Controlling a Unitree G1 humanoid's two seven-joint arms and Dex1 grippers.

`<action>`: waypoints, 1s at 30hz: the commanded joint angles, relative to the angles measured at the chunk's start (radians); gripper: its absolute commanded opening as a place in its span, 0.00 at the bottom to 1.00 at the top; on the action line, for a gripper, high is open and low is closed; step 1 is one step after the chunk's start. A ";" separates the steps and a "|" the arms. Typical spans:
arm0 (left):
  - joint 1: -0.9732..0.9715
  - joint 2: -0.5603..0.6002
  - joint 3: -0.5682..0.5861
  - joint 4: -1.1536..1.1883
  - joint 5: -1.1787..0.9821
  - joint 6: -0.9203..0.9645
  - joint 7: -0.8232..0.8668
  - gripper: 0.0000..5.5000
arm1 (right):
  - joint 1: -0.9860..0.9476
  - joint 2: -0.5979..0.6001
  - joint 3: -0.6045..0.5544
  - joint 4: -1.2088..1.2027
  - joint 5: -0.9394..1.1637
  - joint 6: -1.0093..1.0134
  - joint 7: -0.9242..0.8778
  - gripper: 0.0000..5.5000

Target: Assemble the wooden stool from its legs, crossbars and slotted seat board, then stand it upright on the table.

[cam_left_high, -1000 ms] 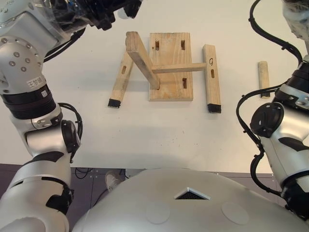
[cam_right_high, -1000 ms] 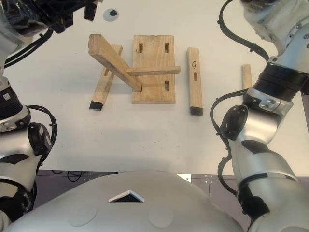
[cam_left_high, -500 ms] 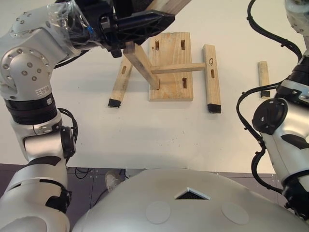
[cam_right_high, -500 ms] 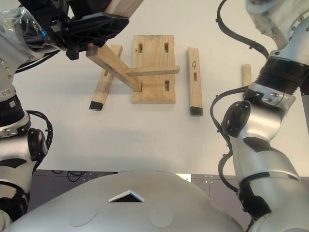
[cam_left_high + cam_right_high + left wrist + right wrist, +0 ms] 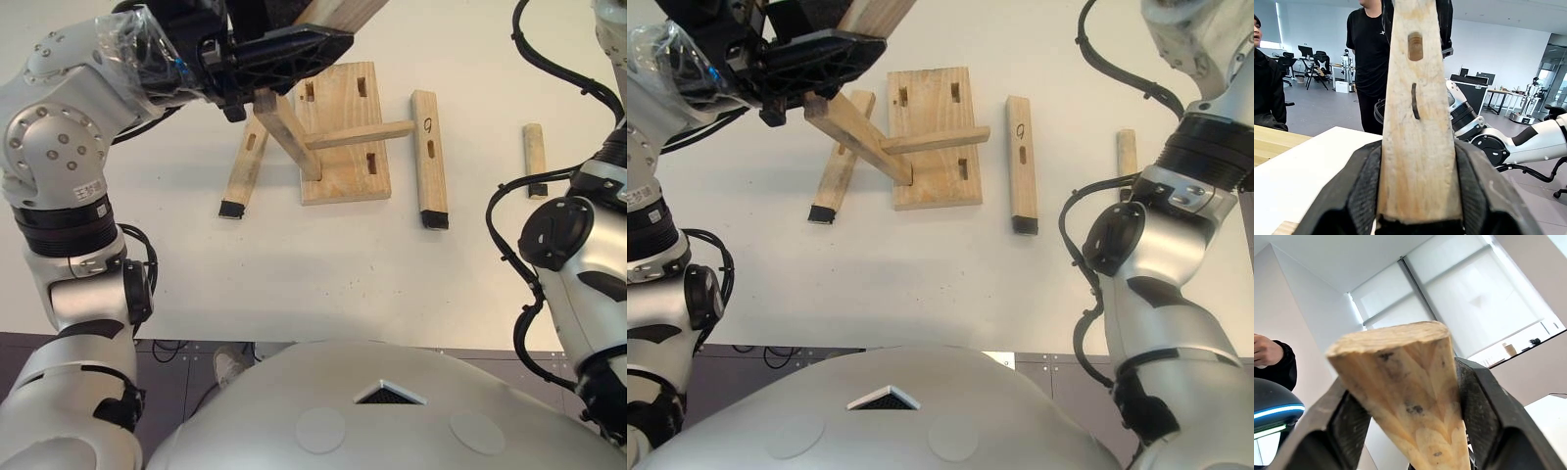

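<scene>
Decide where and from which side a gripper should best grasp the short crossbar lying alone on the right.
Probably at mid-length of the crossbar, from above, with the fingers across its narrow width: it lies flat on the table, and both long sides are free.

Robotics lab/office: humanoid bots [image 5: 1345, 61], desks [image 5: 1497, 91], chairs [image 5: 1287, 62].

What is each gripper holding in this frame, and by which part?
The left gripper is shut on a slotted leg, clamped near one end. The right gripper is shut on a wooden piece, clamped just behind its cut end.
</scene>
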 commanded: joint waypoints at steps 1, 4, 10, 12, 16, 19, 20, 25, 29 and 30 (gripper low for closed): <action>-0.008 0.008 -0.027 0.026 0.032 0.004 0.004 0.44 | -0.057 0.015 -0.011 -0.007 -0.011 -0.075 -0.049 0.44; -0.013 0.007 -0.020 0.022 0.021 0.003 0.009 0.54 | -0.072 0.013 -0.003 0.013 -0.068 -0.155 -0.080 0.39; -0.028 -0.014 0.020 0.013 -0.016 0.003 0.045 0.66 | -0.064 -0.007 0.033 0.048 -0.227 -0.327 -0.075 0.38; -0.042 -0.028 0.057 0.026 -0.044 0.007 0.075 0.66 | -0.048 -0.025 0.049 0.056 -0.287 -0.378 -0.050 0.38; -0.043 -0.041 0.090 0.050 -0.036 -0.008 0.133 0.66 | 0.017 -0.062 0.096 0.048 -0.403 -0.451 0.022 0.38; -0.038 -0.045 0.100 0.080 0.002 -0.020 0.185 0.66 | 0.094 -0.091 0.153 0.047 -0.501 -0.510 0.088 0.38; -0.034 -0.041 0.100 0.091 0.016 -0.022 0.202 0.66 | 0.124 -0.097 0.168 0.042 -0.524 -0.521 0.110 0.38; -0.013 -0.030 0.107 0.105 0.037 -0.013 0.221 0.66 | 0.239 -0.112 0.206 0.004 -0.550 -0.505 0.189 0.38; -0.018 -0.033 0.106 0.116 0.046 -0.013 0.219 0.66 | 0.282 -0.105 0.216 0.012 -0.578 -0.517 0.210 0.38; -0.019 -0.034 0.105 0.118 0.047 -0.014 0.219 0.66 | 0.288 -0.105 0.219 0.016 -0.587 -0.523 0.214 0.38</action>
